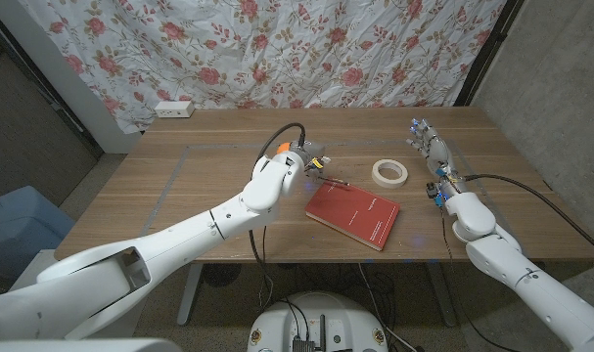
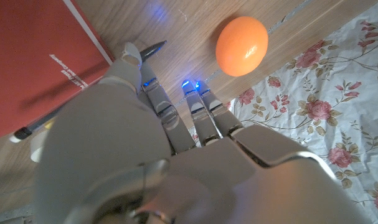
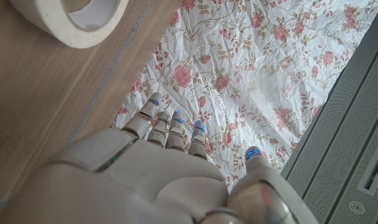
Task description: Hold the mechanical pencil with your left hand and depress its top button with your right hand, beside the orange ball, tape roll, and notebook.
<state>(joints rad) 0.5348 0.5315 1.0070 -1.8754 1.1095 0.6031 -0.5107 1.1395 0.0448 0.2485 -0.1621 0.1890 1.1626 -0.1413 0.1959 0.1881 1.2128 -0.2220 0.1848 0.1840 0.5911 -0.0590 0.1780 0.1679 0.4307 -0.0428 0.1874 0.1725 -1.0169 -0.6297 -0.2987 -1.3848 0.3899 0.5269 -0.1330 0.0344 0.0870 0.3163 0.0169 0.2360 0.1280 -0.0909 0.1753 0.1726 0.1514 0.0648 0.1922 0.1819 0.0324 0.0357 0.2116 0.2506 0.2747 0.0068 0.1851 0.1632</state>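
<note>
A rose-print cloth hangs behind my wooden table (image 1: 179, 186). My left hand (image 1: 301, 161) is closed on the slim dark mechanical pencil (image 1: 328, 180) mid-table at the red notebook's (image 1: 352, 214) far edge; most likely I grip it. The round orange ball (image 2: 241, 45) sits just beside. My right hand (image 1: 429, 147) is empty, fingers spread, near the white tape roll (image 1: 389, 173).

Wooden table (image 1: 179, 186); notebook (image 1: 352, 214); tape roll (image 1: 389, 173)

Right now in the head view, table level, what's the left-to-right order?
Left hand with the mechanical pencil → red notebook → tape roll → right hand. The orange ball overlaps the left hand, so its place is unclear.
</note>
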